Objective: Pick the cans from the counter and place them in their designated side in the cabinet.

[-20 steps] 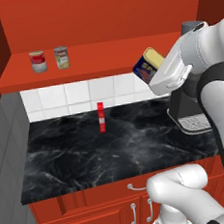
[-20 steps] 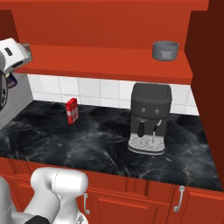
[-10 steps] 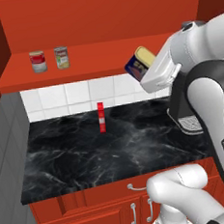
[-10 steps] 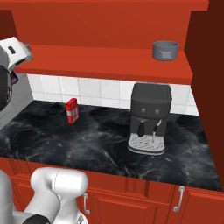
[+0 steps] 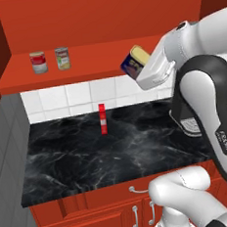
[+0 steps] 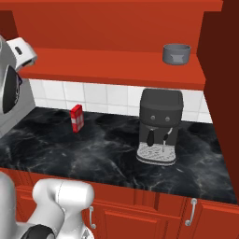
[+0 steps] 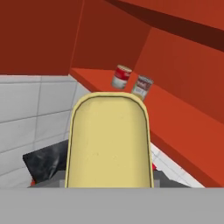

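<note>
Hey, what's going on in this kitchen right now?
The robot arm's end effector is shut on the rectangular blue tin, holding it tilted in the air in front of the red cabinet shelf. On the shelf's left end stand the round yellow-green can and a red-and-white can. A thin red-and-white box and a coffee machine sit on the black counter.

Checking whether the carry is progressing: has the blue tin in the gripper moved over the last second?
Yes. In the left base view the blue tin, clamped in the gripper, has shifted left along the cabinet shelf, closer to the round can with the yellow-green label.
</note>
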You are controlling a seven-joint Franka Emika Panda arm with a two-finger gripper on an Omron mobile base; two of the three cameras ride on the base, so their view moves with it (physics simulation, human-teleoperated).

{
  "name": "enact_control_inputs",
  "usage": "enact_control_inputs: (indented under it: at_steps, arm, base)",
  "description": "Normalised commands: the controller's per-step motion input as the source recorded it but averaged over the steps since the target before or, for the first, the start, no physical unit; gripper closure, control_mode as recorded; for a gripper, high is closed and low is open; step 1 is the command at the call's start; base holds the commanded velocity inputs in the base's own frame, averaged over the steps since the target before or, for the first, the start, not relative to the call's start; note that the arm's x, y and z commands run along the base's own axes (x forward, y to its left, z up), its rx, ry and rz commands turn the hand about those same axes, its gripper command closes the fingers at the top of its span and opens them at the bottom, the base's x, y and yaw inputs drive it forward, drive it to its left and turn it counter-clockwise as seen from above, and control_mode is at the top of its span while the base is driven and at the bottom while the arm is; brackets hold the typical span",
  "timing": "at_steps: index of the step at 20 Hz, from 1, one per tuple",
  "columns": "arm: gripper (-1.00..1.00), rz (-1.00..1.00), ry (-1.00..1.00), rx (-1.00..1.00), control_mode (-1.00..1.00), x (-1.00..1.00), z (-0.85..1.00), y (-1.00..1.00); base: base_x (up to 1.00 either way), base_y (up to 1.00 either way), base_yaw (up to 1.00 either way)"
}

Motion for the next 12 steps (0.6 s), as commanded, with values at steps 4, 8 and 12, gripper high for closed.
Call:
enact_control_inputs:
  at_steps: [4,8,12]
  arm:
    - [1.0,0.01,0.0,0.0,-1.0,0.19,0.0,0.1]
    - [1.0,0.0,0.0,0.0,-1.0,0.19,0.0,0.09]
    - [1.0,0.0,0.0,0.0,-1.0,0.19,0.0,0.08]
  base:
    - [0.0,0.0,0.0]
    - [0.0,0.0,0.0]
    - [0.0,0.0,0.0]
